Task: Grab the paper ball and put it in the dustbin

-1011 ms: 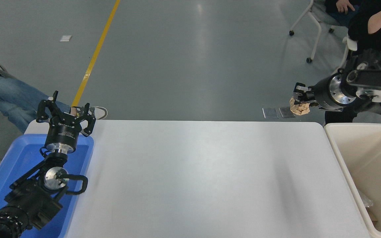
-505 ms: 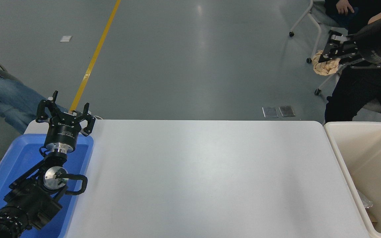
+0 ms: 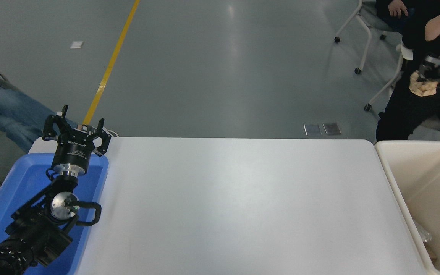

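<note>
A grey polished floor with a yellow line (image 3: 110, 65) is filling the background, and in front of it we are viewing a white bench (image 3: 239, 206) from above. At the bench's left end a blue tray (image 3: 2, 202) is lying, and over it we are seeing the parked left arm, its left claw (image 3: 75, 130) pointing away from us with the fingers spread open. At the right end the dustbin (image 3: 395, 183) is standing just beside the bench edge, its cream rim showing. High at the right edge we are finding the right claw (image 3: 432, 74), heavily blurred, against the dark clothing of a seated person (image 3: 414, 110); the tan paper ball (image 3: 422, 87) is hanging at its tip, well above and beyond the dustbin, so the claw appears to be gripping it, though we cannot resolve the fingers. Another person's jeans-clad leg (image 3: 2, 110) is showing at the left.
</note>
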